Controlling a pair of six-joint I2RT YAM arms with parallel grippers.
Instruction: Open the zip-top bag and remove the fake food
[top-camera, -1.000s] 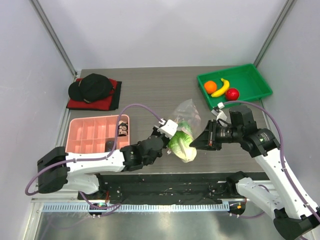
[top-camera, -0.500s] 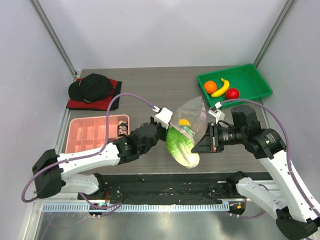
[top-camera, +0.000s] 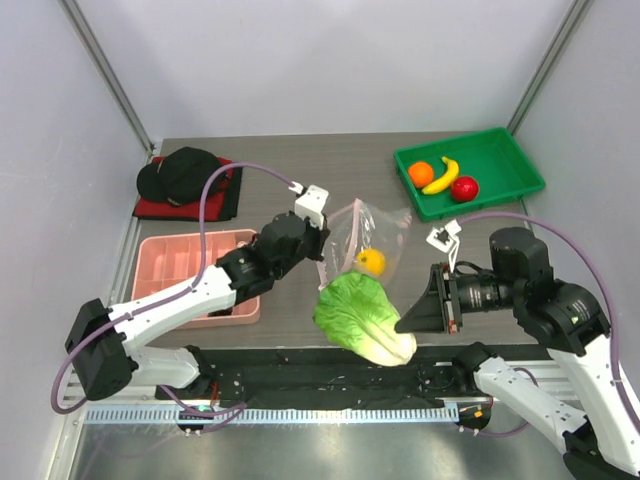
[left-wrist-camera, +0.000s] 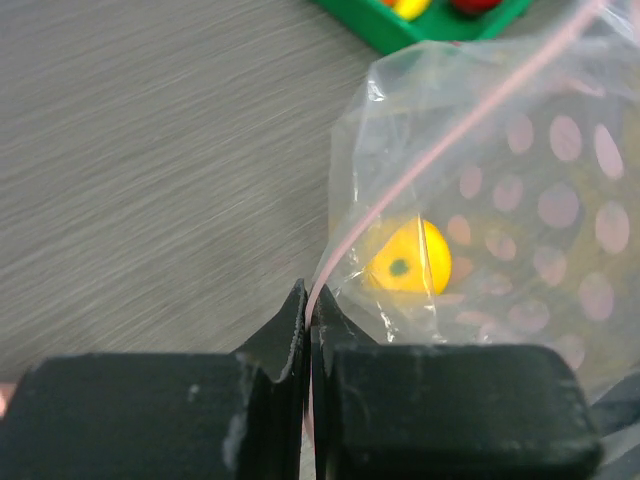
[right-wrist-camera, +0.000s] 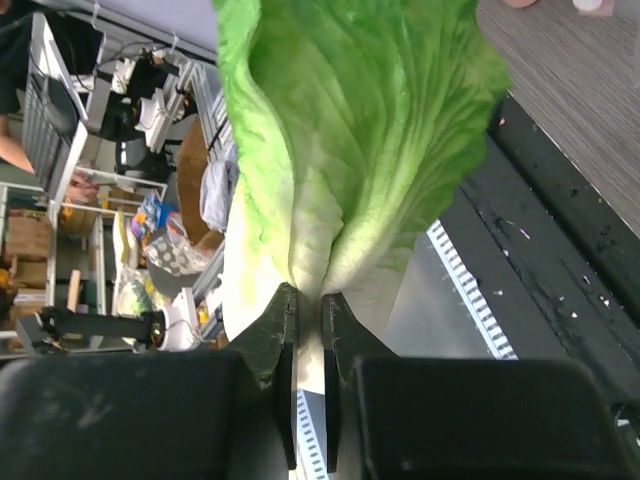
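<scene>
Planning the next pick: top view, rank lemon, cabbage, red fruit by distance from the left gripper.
1. Lemon, in the bag, beside the left gripper.
2. Cabbage, front centre, in the right gripper.
3. Red fruit, in the far-right green tray.

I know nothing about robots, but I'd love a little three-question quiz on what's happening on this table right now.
1. True or false: the cabbage lies inside the zip-top bag.
2. The left hand pinches the bag's zip edge. What does the right hand grip? A) nothing B) the cabbage C) the bag too
3. How many toy fruits lie in the green tray?
Key: 1 false; 2 B; 3 three.
</scene>
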